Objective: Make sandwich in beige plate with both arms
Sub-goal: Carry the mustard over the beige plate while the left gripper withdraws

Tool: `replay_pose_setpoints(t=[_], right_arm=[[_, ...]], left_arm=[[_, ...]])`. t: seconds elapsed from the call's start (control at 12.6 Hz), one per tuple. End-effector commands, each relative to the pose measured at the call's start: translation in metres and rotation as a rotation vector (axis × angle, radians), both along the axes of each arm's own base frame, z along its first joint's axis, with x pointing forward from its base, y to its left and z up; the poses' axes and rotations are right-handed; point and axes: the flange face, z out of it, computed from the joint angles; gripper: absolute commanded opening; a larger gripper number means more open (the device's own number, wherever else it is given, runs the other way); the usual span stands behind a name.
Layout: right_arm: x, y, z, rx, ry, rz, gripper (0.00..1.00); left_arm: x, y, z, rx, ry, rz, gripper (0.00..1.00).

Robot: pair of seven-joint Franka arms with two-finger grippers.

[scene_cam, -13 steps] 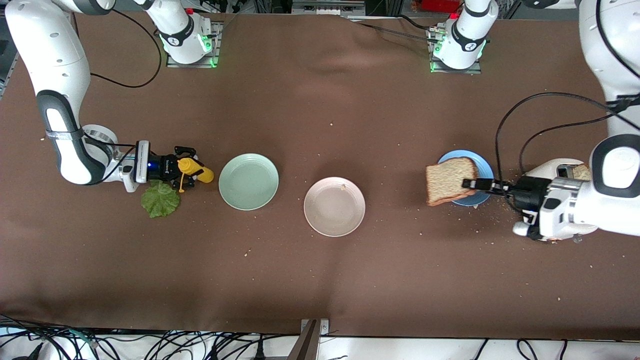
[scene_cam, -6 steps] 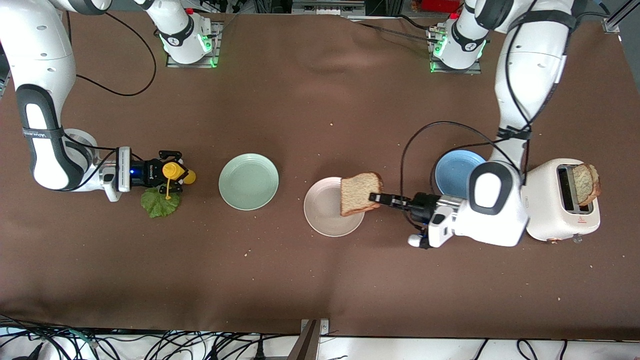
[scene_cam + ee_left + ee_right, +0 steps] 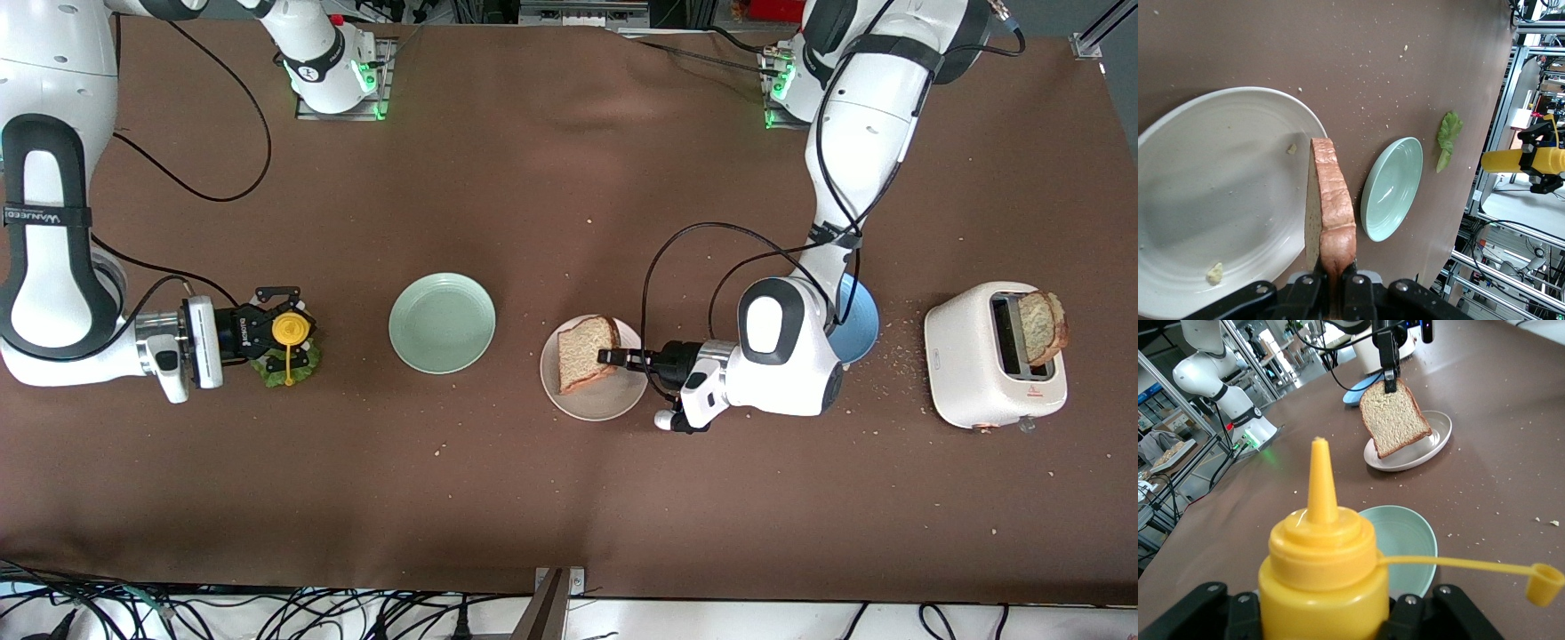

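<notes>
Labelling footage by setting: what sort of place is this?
Likely a robotics lab staged as a kitchen: a cloth-covered table with a toaster and plates, metal racks and loose cables around it.

Matt brown cloth covers my counter (image 3: 533, 204); the beige plate (image 3: 613, 404) gleams smooth and glossy, the bread slice (image 3: 582, 354) looks porous, the yellow squeeze bottle (image 3: 1321, 570) shiny plastic.

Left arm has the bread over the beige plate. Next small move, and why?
Probably lower a little more, then open. The left gripper is shut on the bread slice, held by one edge and tilted over the beige plate, not lying flat. The right gripper is shut on the mustard bottle over the lettuce leaf.
</notes>
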Motion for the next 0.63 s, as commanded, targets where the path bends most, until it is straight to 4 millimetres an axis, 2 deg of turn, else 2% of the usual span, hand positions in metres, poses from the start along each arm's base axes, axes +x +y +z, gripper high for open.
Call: replay_pose_setpoints(t=[0.0,0.08,0.32,0.55], right_arm=[[0.019,0.052,0.029,-0.222,0.041,0.014,0.00],[0.021,0.075,0.033,-0.298,0.053,0.009,0.00],[0.022,0.137,0.037,-0.523,0.058,-0.025,0.00],[0.017,0.202,0.046,-0.738,0.029,-0.104,0.00]], left_arm=[[-0.004,0.005,-0.008,-0.007,0.023,0.020,0.76],[-0.003,0.013,-0.011,0.004,0.031,0.027,1.00],[0.000,0.024,-0.014,0.023,0.044,0.049,1.00],[0.016,0.066,-0.008,0.110,0.001,0.071,1.00]])
